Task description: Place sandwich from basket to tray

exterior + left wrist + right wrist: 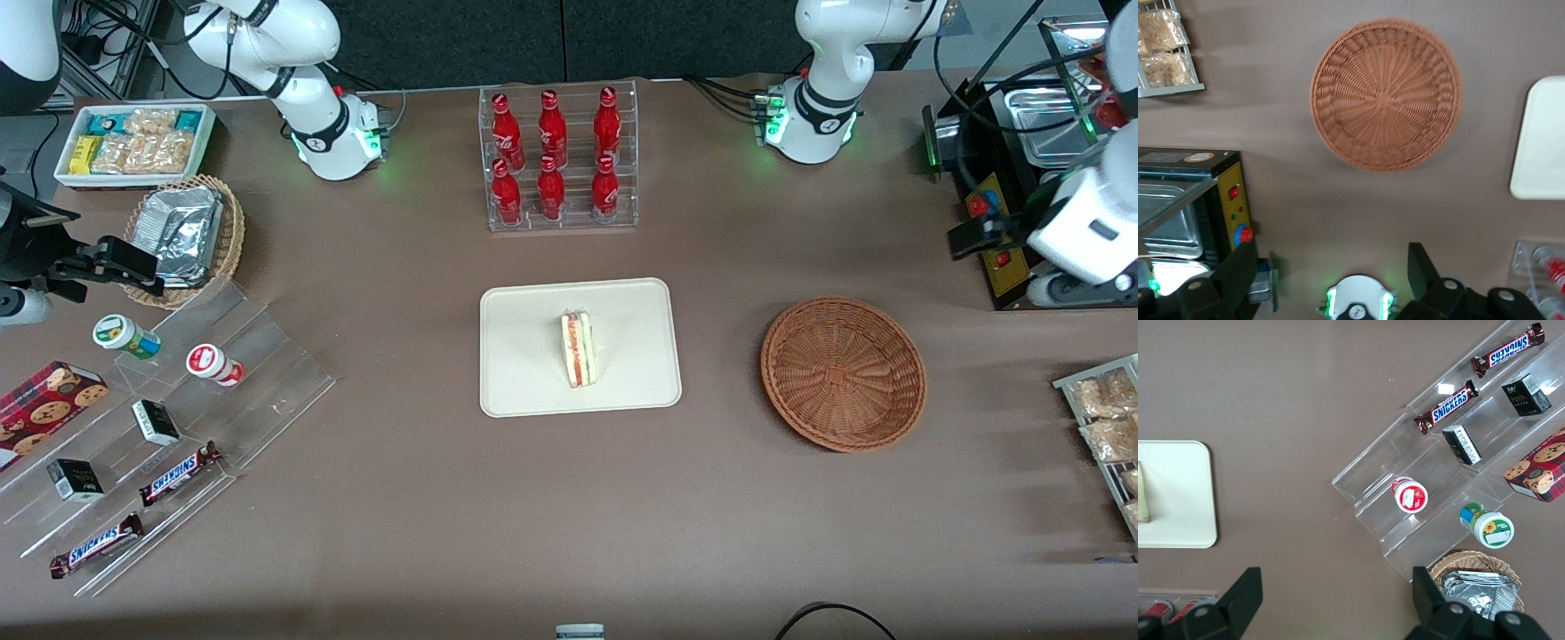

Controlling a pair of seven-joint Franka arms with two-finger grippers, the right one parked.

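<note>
Brown bench carries the tray (pixel 524 311) with the sandwich (pixel 579 348) resting mid-tray; the basket (pixel 843 373) sits empty. Jaws (pixel 1331 263) hang wide open, empty, high above: judged done, so retreat clear without grazing anything

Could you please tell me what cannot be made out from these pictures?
- gripper: open and empty, raised above the table; in the front view the frame edge cuts off the arm behind it.
- sandwich on the tray: right wrist view's edge cuts it to a sliver.
- basket: empty.
- foil packets: contents hidden by wrapping.
</note>
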